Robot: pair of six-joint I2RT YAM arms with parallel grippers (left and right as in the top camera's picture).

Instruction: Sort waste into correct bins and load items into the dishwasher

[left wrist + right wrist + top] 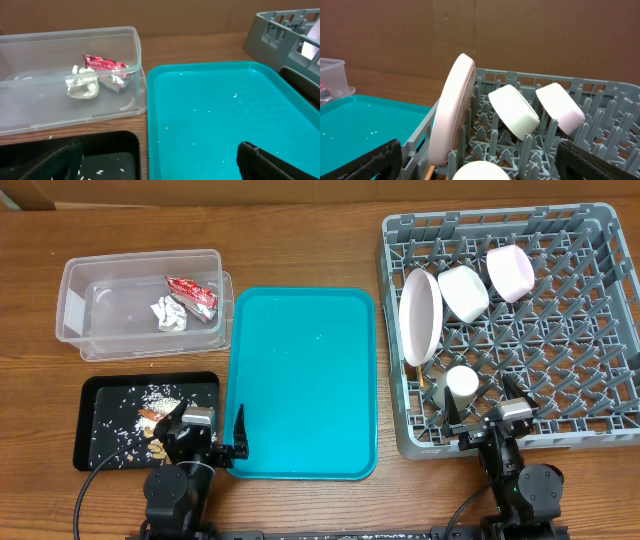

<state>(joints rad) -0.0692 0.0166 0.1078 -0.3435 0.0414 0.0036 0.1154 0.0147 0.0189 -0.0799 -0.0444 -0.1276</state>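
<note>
The grey dishwasher rack (600, 330) holds a pink-white plate (419, 316) on edge, a white bowl (463, 291), a pink bowl (509, 272) and a white cup (462, 383). The clear bin (80, 290) holds a red wrapper (192, 294) and crumpled white paper (168, 314). The black tray (100, 430) holds food scraps (155, 420). The teal tray (305, 380) carries only tiny crumbs. My left gripper (210, 442) is open and empty at the near edge between black tray and teal tray. My right gripper (488, 425) is open and empty at the rack's near edge, by the cup (480, 171).
The plate (452, 110), white bowl (514, 111) and pink bowl (561, 109) show in the right wrist view. The clear bin (70, 80) with wrapper (102, 64) and paper (82, 87) lies ahead of the left wrist, the teal tray (225, 115) to its right.
</note>
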